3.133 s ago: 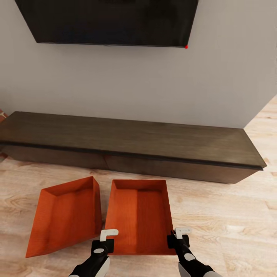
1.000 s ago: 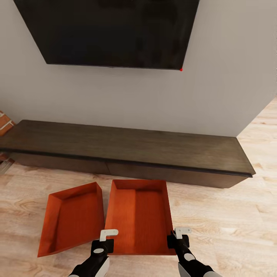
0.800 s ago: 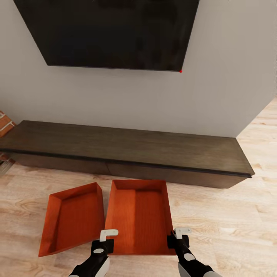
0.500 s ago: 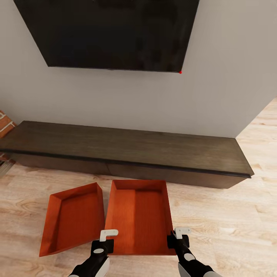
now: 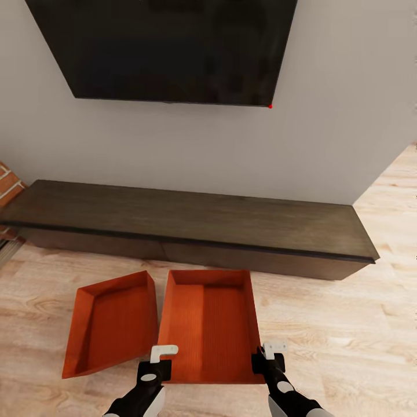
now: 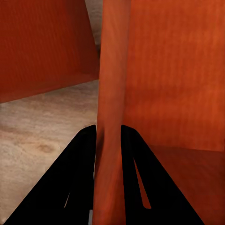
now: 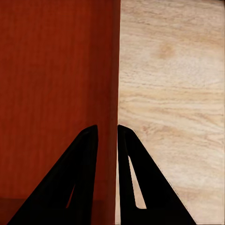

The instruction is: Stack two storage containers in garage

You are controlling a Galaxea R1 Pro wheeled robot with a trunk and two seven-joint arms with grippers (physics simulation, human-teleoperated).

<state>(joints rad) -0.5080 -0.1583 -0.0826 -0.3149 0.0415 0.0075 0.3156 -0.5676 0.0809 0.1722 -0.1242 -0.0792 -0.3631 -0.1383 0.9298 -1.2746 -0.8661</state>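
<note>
Two orange-red storage containers are in the living room. One container point(image 5: 208, 324) is held level by its near corners, and its thin wall point(image 6: 112, 70) runs between my fingers. My left gripper point(image 5: 164, 354) point(image 6: 108, 129) is shut on the near left wall. My right gripper point(image 5: 272, 350) point(image 7: 107, 127) is shut on the near right wall point(image 7: 56, 70). The other container point(image 5: 113, 324) point(image 6: 42, 47) lies on the wood floor just left of the held one, turned at an angle.
A long low dark-brown bench point(image 5: 191, 223) stands against the white wall beyond the containers, under a black wall screen point(image 5: 168, 52). Red brick point(image 5: 8, 182) shows at the far left. Light plank floor point(image 5: 336, 336) point(image 7: 173, 93) stretches out to the right.
The whole picture has shifted, so the camera has moved. The bench and the left container now look smaller and farther off. The held container keeps its place between both grippers.
</note>
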